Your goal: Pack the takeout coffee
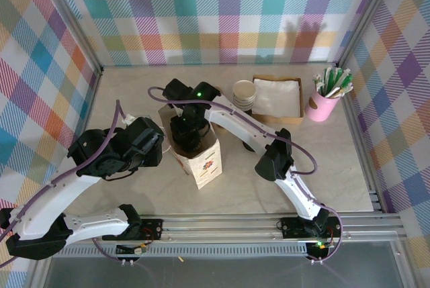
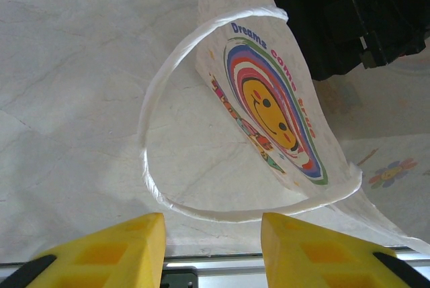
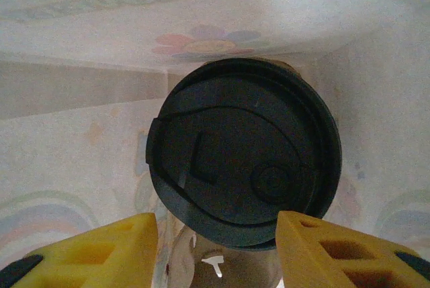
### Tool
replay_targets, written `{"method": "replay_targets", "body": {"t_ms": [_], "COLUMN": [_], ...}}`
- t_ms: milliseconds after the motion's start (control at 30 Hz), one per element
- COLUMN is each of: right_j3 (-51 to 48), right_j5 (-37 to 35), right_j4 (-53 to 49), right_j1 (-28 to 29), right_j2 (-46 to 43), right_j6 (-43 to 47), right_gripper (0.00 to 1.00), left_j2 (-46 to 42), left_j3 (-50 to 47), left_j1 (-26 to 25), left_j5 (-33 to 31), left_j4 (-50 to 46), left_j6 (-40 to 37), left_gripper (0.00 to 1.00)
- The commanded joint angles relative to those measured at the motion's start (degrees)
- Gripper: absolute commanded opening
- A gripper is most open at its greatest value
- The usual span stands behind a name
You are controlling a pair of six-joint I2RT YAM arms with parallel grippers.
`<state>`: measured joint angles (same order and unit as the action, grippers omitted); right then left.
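Right wrist: your right gripper [image 3: 215, 217] half-open above coffee cup [image 3: 242, 154], apparently set down inside paper bag [image 3: 80, 46]; left gripper [image 2: 211, 217] half-open, empty. Next, likely: lift straight out.

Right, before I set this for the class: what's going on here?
The right gripper hangs inside an upright paper bag, with the takeout coffee just below its fingers, black lid up and the bag walls around it. The fingers do not grip the cup yet. The left gripper is open beside the bag, facing its white handle loop and the smiley print.
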<state>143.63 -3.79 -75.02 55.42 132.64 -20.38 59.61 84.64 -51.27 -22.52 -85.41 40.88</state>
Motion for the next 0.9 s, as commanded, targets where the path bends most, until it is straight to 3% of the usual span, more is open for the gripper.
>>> {"method": "replay_targets", "body": {"t_ms": [0,867], "right_j3": [-0.4,4.5], "right_j5": [1.8,-1.2], "right_j4": [-0.1,-1.7], "right_j1": [-0.5,-0.9], "right_j2": [0.8,-0.8], "right_j6": [-1.6,-5.2], "right_gripper": [0.49,0.49], "left_j2": [-0.3,-0.1], "left_j3": [0.1,0.2], "left_j1": [0.6,1.1], "left_j5": [0.4,0.9], "left_j4": [0.1,1.6], "left_j6": [-0.8,-4.0], "left_gripper": [0.41,0.42]}}
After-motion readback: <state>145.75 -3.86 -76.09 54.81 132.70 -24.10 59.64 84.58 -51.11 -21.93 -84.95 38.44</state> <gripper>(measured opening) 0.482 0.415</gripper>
